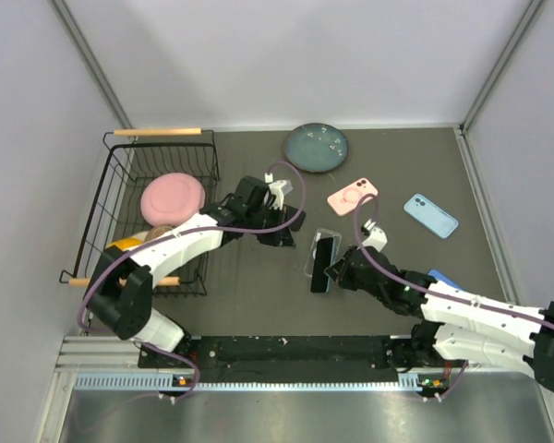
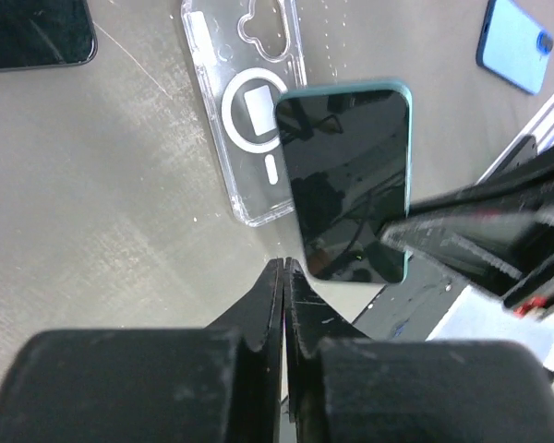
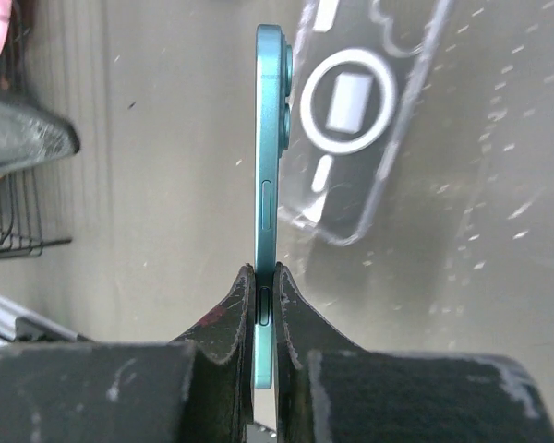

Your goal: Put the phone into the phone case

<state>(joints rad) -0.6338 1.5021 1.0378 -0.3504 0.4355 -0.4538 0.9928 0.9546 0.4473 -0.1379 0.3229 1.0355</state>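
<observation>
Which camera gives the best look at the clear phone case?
Left wrist: the clear phone case lies flat, ring and camera cutout plain, one corner behind the teal phone. Right wrist shows part, blurred past the phone's edge; the top view shows it small, partly covered.

Phone [image 2: 351,180]: glossy black glass face, where you can see reflections; smooth satin teal edge.
Phone case [image 2: 245,111]: clear glossy plastic with a white ring inlay.
Desk [image 2: 102,212]: matt grey, finely scratched.
Your left end effector [image 2: 283,268]: matt black, scuffed.
Basket [image 1: 120,175]: black wire, its two handles pale wood.
Plate [image 1: 316,148]: dark, glazed, speckled.
</observation>
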